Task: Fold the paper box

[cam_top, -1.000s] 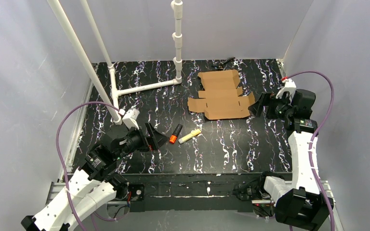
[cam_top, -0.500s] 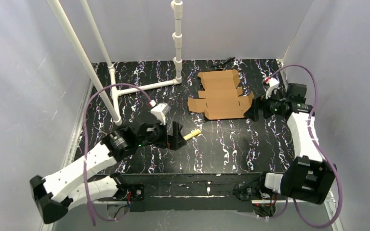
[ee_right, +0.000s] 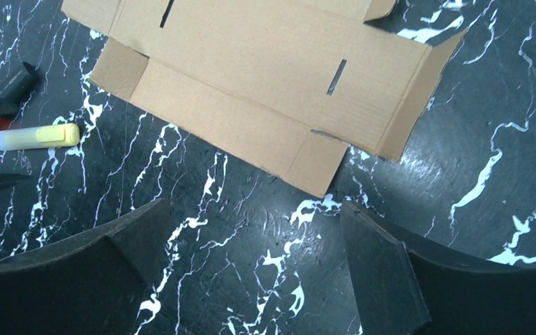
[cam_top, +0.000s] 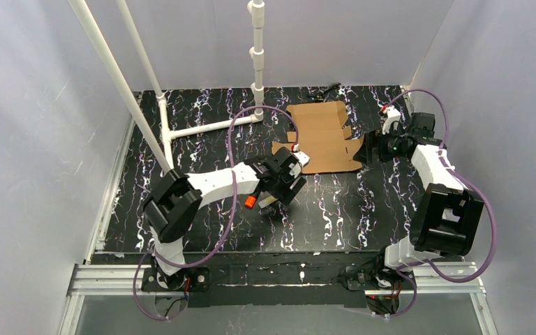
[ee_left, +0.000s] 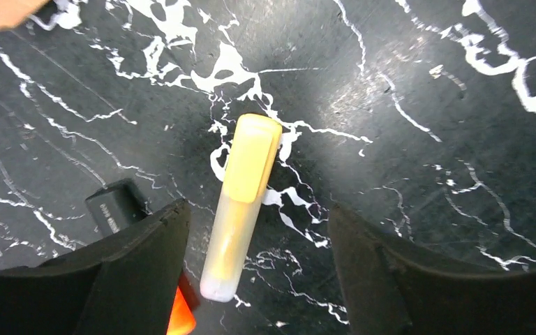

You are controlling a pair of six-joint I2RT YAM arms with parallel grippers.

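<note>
The paper box (cam_top: 321,136) lies flat and unfolded on the black marbled table, a brown die-cut sheet with flaps and slots; it also shows in the right wrist view (ee_right: 265,77). My right gripper (cam_top: 372,150) hangs open just off the sheet's right edge, with only bare table between its fingers (ee_right: 251,223). My left gripper (cam_top: 279,190) is open, just off the sheet's near left corner. Its fingers straddle a pale yellow stick (ee_left: 244,202) without touching it, and the stick lies nearer the left finger (ee_left: 146,244).
An orange-tipped black marker (cam_top: 250,202) lies right beside the stick, partly under my left finger (ee_left: 115,213). A white pipe frame (cam_top: 209,127) with upright posts stands at the back left. Grey walls close in the table on three sides.
My left arm has swung right across the table and come down over the yellow stick, its jaws narrowing a little. My right gripper has moved lower beside the box's right edge.
</note>
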